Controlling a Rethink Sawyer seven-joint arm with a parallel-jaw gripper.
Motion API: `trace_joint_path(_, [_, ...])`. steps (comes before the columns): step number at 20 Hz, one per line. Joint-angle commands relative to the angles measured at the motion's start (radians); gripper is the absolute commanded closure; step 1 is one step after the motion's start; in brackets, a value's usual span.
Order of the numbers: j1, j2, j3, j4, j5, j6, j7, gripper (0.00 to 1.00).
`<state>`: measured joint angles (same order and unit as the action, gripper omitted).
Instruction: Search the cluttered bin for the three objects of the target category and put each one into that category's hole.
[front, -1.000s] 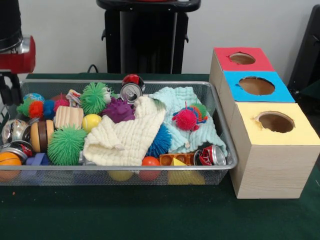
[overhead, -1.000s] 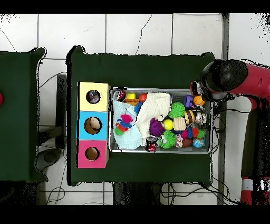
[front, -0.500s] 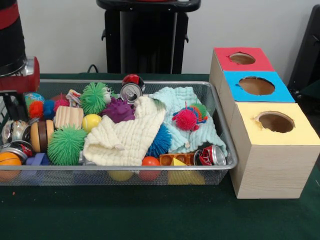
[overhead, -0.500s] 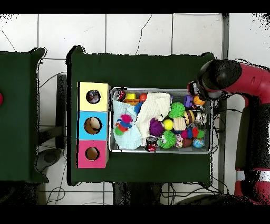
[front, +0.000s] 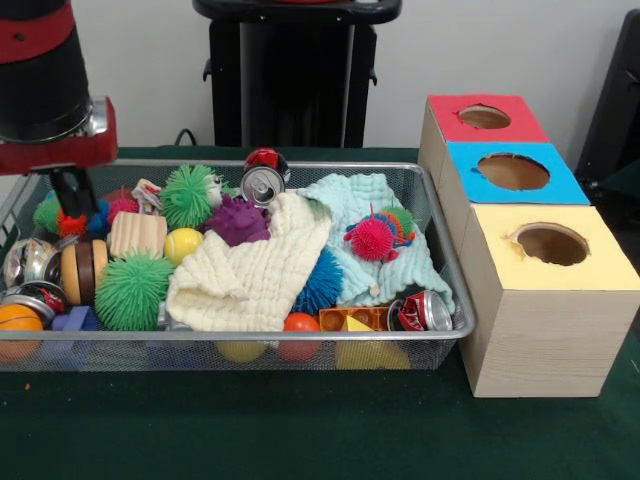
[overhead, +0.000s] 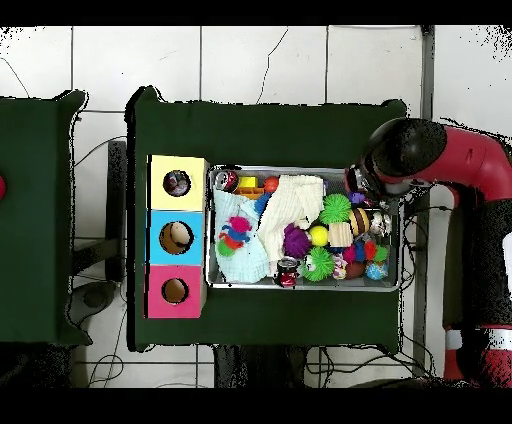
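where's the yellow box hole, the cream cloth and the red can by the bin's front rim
yellow box hole (front: 551, 244), front view, dark opening.
cream cloth (front: 255, 270), front view, middle fold.
red can (front: 425, 311), front view, its side.

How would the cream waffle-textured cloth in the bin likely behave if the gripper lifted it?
The cream cloth lies in folds draped over toys, so it would likely hang limp. It looks thin, probably light. Lifting it could shift the orange ball at its edge.

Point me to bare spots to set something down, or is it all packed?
Bare green table runs along the bin's near side and before the yellow box. Inside the bin it's packed: balls, cans, two cloths. The arm hangs over its left end.
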<state>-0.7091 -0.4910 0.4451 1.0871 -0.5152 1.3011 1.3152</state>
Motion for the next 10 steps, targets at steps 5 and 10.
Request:
trace_joint_path(5, [0.017,-0.166,0.0,0.319,0.077,-0.034,-0.008,1.0])
trace_joint_path(10, [0.019,-0.159,0.003,0.388,0.094,-0.104,0.031,1.0])
